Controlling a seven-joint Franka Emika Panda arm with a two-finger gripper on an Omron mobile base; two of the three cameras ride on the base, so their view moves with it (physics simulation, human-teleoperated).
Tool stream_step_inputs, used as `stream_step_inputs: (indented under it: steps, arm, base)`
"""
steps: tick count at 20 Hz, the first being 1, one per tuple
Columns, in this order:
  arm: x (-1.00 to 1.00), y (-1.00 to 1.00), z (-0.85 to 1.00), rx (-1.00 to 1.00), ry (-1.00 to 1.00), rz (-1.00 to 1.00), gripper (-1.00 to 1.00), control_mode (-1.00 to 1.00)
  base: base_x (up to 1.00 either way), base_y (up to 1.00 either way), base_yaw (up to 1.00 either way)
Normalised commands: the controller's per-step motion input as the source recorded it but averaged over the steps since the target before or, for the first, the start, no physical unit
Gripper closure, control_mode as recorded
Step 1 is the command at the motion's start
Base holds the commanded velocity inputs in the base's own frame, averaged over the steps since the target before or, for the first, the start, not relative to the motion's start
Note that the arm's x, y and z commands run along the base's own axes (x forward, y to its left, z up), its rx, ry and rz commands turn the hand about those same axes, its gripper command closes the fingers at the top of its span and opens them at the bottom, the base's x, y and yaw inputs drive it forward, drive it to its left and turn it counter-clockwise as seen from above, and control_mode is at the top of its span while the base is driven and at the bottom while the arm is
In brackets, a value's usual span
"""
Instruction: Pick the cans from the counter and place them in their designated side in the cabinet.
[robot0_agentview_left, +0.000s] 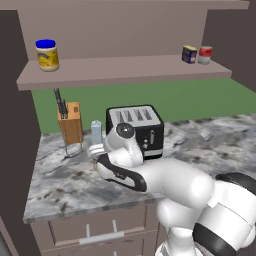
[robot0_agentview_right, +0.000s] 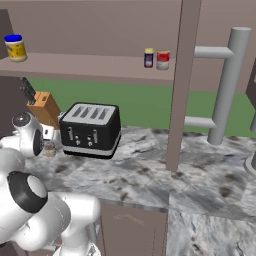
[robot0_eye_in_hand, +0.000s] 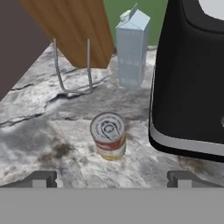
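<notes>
With its jaws wide and empty, the gripper (robot0_eye_in_hand: 112, 178) hovers over the round can (robot0_eye_in_hand: 108, 135) (beside the toaster (robot0_eye_in_hand: 192, 78) near the counter's (robot0_eye_in_hand: 30, 131) left end), so descending and closing comes next.

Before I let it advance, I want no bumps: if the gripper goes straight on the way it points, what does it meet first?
Most likely the short round can, standing upright on the counter between the open gripper fingertips' line. The black toaster sits close to its right; depth is uncertain.
</notes>
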Motion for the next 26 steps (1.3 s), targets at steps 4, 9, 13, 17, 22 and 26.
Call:
stream_step_inputs:
  steps: [4, 9, 13, 17, 22, 26]
  arm:
    - [0.15, 0.09, -0.18, 0.00, 0.04, 0.00, -1.00, -1.00]
    - [0.16, 0.07, -0.19, 0.00, 0.02, 0.00, -1.00, -1.00]
    - [0.15, 0.08, -0.19, 0.00, 0.00, 0.00, -1.00, -1.00]
    - [0.16, 0.10, -0.20, 0.00, 0.00, 0.00, -1.00, -1.00]
    - [0.16, 0.08, -0.19, 0.00, 0.00, 0.00, -1.00, -1.00]
    - [0.19, 0.09, -0.17, 0.00, 0.00, 0.00, -1.00, -1.00]
  base:
    - [0.00, 0.00, 0.00]
    - [0.00, 0.00, 0.00]
    - [0.00, 0.00, 0.00]
    - [0.00, 0.00, 0.00]
    - [0.00, 0.00, 0.00]
    - [0.00, 0.00, 0.00]
